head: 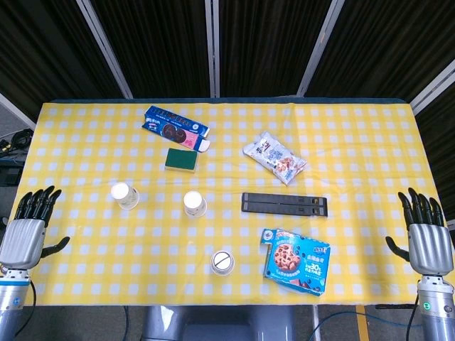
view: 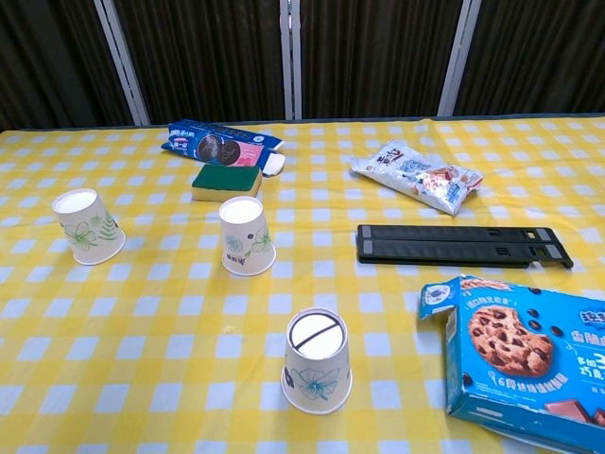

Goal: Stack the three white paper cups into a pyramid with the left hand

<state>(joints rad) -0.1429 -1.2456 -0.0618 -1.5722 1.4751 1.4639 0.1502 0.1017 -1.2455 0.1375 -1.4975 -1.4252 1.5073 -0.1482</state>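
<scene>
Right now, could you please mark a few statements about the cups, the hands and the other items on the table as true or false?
1. All three cups stand upside down, apart from one another. True: left cup, middle cup, near cup.
2. The left hand holds a cup. False: it is open, at the table's edge.
3. The sponge lies beside the dark blue box. True.
4. The right hand rests on the cookie box. False: it is apart from it.

You have three paper cups on the tabletop [head: 85, 142]: the left cup [head: 124, 195], the middle cup [head: 194, 204] to its right, and the near cup [head: 222, 262] in front. Behind the middle cup lies a sponge [head: 182, 160], with the Oreo box [head: 174, 126] behind it. To your right, the snack bag [head: 275, 157] sits behind the black bar [head: 285, 205], and the cookie box [head: 296, 260] in front of it.
</scene>
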